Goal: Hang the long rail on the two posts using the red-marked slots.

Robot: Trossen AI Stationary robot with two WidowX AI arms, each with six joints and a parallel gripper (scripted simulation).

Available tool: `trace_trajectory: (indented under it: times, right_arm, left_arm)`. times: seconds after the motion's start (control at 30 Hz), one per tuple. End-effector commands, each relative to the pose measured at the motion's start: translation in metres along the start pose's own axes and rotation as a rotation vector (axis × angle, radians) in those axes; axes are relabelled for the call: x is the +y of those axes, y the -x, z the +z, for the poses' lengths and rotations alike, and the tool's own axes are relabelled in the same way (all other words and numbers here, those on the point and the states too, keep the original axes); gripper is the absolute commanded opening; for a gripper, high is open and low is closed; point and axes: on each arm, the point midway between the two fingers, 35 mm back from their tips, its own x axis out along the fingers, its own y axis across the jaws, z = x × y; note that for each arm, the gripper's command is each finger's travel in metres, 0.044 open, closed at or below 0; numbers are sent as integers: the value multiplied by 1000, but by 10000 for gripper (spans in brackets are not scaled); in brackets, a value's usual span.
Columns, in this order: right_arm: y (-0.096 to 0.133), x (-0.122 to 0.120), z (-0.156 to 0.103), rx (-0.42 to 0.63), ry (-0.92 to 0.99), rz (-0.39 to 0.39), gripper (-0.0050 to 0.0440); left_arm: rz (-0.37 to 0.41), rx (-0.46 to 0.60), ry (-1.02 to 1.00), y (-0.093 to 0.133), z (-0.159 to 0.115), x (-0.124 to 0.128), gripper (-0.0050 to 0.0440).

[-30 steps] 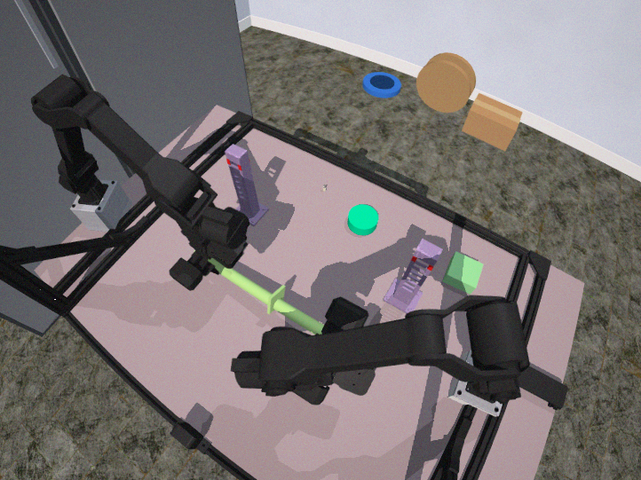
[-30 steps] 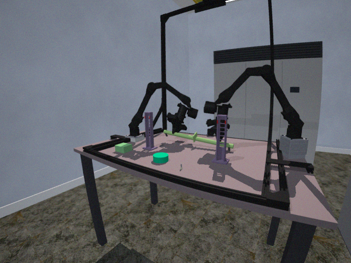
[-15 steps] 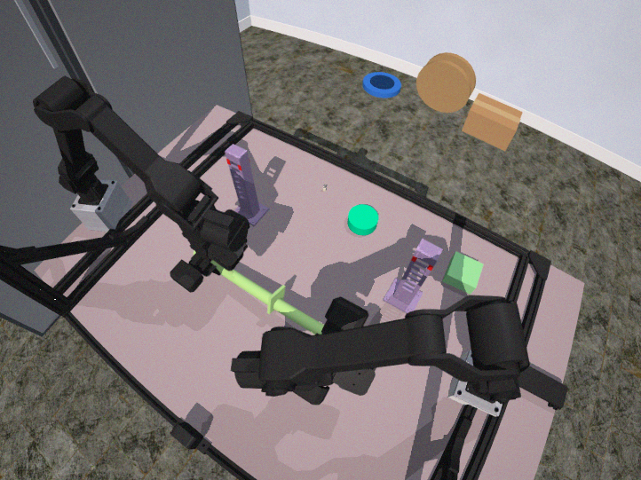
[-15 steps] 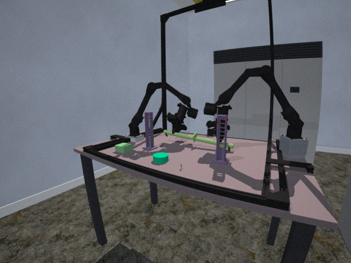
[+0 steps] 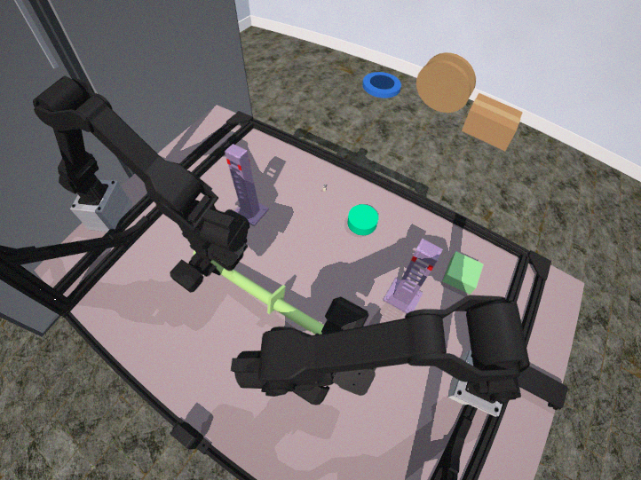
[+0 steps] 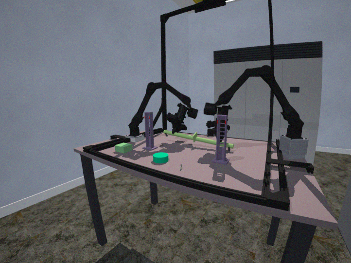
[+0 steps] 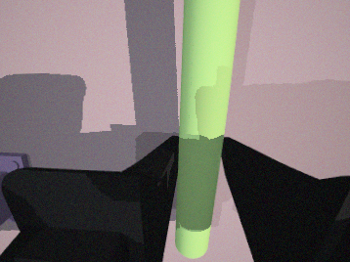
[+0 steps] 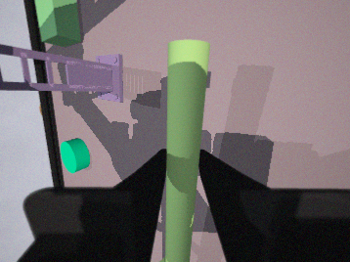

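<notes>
The long light-green rail [image 5: 251, 287] [image 6: 201, 139] [image 7: 207, 54] [image 8: 186, 103] lies low over the pink table [image 5: 160, 341], with a small flange at its middle [image 5: 278, 297]. My left gripper [image 5: 205, 263] [image 7: 199, 144] is shut on the rail near one end. My right gripper [image 5: 323, 326] [image 6: 175, 131] [image 8: 182, 153] is shut on it near the other end. Two purple slotted posts [image 5: 242, 181] [image 5: 419, 277] [image 6: 149, 128] [image 6: 221, 134] stand upright beyond the rail, each with red marks near the top. The hooks at the rail's ends are hidden.
A green disc [image 5: 362, 219] [image 6: 160, 157] [image 8: 74, 155] sits between the posts. A green cube [image 5: 463, 271] [image 6: 123, 147] [image 8: 59, 15] sits by the post near the right arm. A tiny object [image 5: 323, 186] lies farther back. A black frame [image 5: 374, 168] borders the table.
</notes>
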Motion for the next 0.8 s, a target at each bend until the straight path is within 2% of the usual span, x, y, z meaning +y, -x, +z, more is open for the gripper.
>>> trace_trajectory:
  times: [0.0, 0.33, 0.77]
  right_arm:
    - [0, 1, 0, -1, 7, 6, 0]
    - [0, 1, 0, 0, 6, 6, 0]
    - [-2, 3, 3, 74, -40, 0, 0]
  left_arm:
    - [-1, 10, -4, -5, -2, 0, 0]
    - [-1, 11, -4, -4, -1, 0, 0]
    - [1, 84, 8, 25, 4, 1, 0]
